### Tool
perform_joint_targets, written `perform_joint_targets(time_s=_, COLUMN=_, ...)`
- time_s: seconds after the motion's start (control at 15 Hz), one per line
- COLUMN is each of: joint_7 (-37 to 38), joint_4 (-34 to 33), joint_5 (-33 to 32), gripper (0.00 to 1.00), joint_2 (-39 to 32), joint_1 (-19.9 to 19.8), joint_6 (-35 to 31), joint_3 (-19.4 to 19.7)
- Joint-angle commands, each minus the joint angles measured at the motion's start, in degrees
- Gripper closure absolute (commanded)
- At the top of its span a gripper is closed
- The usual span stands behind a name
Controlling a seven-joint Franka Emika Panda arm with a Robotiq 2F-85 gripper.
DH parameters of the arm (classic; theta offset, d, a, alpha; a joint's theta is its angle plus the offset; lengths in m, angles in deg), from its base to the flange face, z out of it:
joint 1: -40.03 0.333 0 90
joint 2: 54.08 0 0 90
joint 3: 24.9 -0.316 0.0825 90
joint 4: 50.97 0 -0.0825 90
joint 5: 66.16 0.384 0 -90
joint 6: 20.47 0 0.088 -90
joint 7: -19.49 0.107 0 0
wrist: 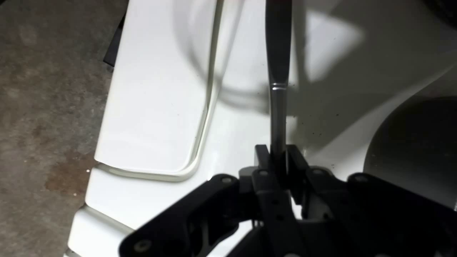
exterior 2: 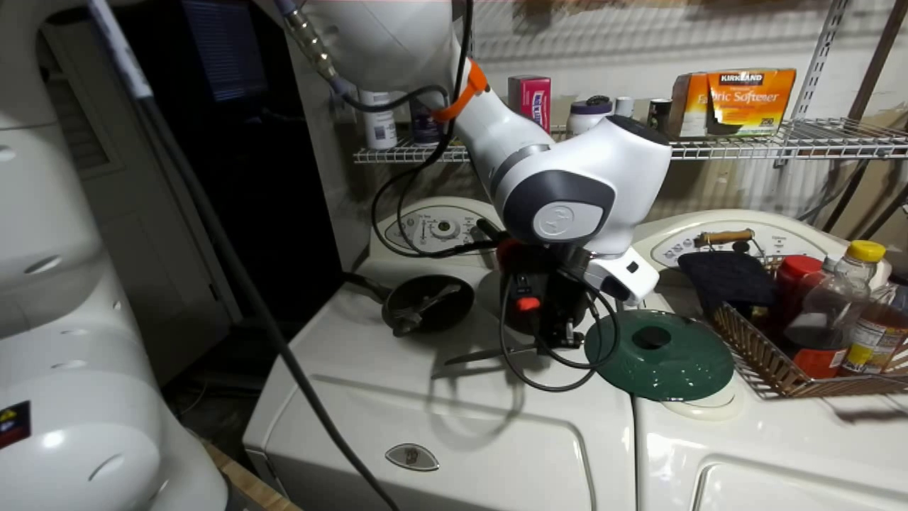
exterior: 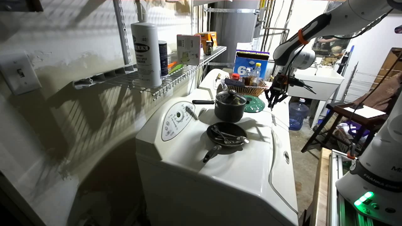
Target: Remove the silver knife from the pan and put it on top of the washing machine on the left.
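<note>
Silver knife [wrist: 279, 67] outside pan [exterior 2: 454, 309] rim

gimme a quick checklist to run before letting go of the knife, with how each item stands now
1. Grip: ok, the fingers hold the silver knife by its handle.
2. Out of the pan: ok, the knife is apart from it.
3. Over the washing machine: ok, its white top shows beneath in the wrist view.
4. Knife resting on that top: cannot tell, contact is unclear.
5. Cable loop clear of the green lid: cannot tell, they overlap in an exterior view.
</note>
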Motion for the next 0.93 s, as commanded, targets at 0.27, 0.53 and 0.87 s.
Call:
perform_joint_targets(time_s=0.27, joint_7=-8.5, joint_4=-8.5, joint_5=10.5, gripper=0.96, joint_2=-8.3, joint_1=-2.4, joint_6=2.4, joint_3=-2.4)
perform_joint_targets(time_s=0.53, joint_7=-8.4, joint_4=-12.6, joint_5=11.6, gripper=0.96, joint_2=-13.2, joint_1=-3.4, joint_6=4.2, joint_3=-3.7)
perform_joint_targets(time_s=0.87, joint_7=-7.8, joint_4=-17.6, joint_5=13.7, gripper=0.96, joint_2=-19.1, joint_1=-5.1, joint_6=5.5, joint_3=-5.9)
